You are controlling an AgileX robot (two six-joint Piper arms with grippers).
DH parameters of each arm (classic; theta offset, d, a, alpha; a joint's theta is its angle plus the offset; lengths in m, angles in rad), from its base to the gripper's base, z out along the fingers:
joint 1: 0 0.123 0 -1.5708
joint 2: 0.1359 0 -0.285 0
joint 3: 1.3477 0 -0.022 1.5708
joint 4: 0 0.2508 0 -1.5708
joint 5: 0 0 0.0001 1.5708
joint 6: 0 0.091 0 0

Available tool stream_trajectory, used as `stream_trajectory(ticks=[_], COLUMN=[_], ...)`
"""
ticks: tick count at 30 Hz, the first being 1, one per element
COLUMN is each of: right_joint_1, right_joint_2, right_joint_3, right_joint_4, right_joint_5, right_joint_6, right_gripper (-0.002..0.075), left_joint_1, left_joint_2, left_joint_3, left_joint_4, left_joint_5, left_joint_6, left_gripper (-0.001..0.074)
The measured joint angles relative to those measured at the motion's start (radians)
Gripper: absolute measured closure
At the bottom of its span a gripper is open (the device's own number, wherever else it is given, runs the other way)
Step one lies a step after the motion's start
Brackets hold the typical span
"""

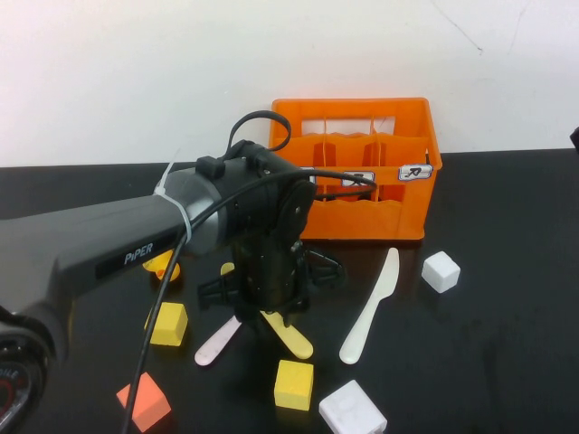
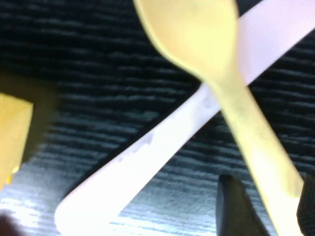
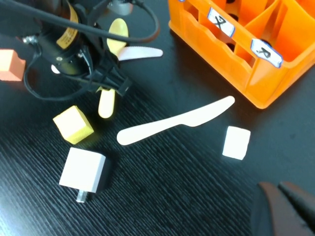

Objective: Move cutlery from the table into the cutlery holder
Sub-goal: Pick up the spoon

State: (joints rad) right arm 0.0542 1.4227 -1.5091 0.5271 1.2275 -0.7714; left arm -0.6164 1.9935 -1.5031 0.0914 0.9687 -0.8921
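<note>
My left gripper is just above the table in front of the orange cutlery holder. Its fingers sit on either side of the pale yellow spoon's handle, part open. The spoon lies crossed over the pale pink knife, which also shows in the left wrist view. To the right, a cream-white knife lies free on the table. My right gripper hangs shut and empty above the table's right side, away from the cutlery.
Yellow cubes, an orange cube and white cubes lie scattered round the cutlery. A yellow toy sits partly hidden behind the left arm. The holder stands near the back wall.
</note>
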Motion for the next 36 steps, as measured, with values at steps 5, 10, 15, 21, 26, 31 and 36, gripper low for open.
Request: stream_trajectory(ticks=[5, 10, 15, 21, 26, 31, 36], right_joint_1=[0.0, 0.0, 0.0, 0.0, 0.0, 0.0, 0.0], right_joint_2=[0.0, 0.0, 0.0, 0.0, 0.0, 0.0, 0.0], right_joint_3=[0.0, 0.0, 0.0, 0.0, 0.0, 0.0, 0.0], right_joint_4=[0.008, 0.012, 0.012, 0.012, 0.012, 0.028, 0.067], right_joint_5=[0.002, 0.002, 0.002, 0.002, 0.002, 0.002, 0.002], right_joint_6=[-0.014, -0.018, -0.023, -0.028, -0.029, -0.038, -0.049], right_gripper=[0.0728, 0.0728, 0.0728, 0.0728, 0.0728, 0.0728, 0.0728], left_joint_1=[0.0, 0.0, 0.0, 0.0, 0.0, 0.0, 0.0], left_joint_2=[-0.001, -0.001, -0.001, -0.001, 0.006, 0.034, 0.047], left_joint_3=[0.0, 0.0, -0.002, -0.002, -0.002, -0.002, -0.004], left_joint_4=[0.021, 0.054, 0.063, 0.063, 0.061, 0.043, 0.038], left_joint_5=[0.013, 0.004, -0.026, -0.041, -0.042, -0.031, -0.014], left_joint_6=[-0.145, -0.278, -0.381, -0.457, -0.477, -0.471, -0.437], left_gripper=[0.0461, 0.0458, 0.0456, 0.0456, 0.0456, 0.0456, 0.0465])
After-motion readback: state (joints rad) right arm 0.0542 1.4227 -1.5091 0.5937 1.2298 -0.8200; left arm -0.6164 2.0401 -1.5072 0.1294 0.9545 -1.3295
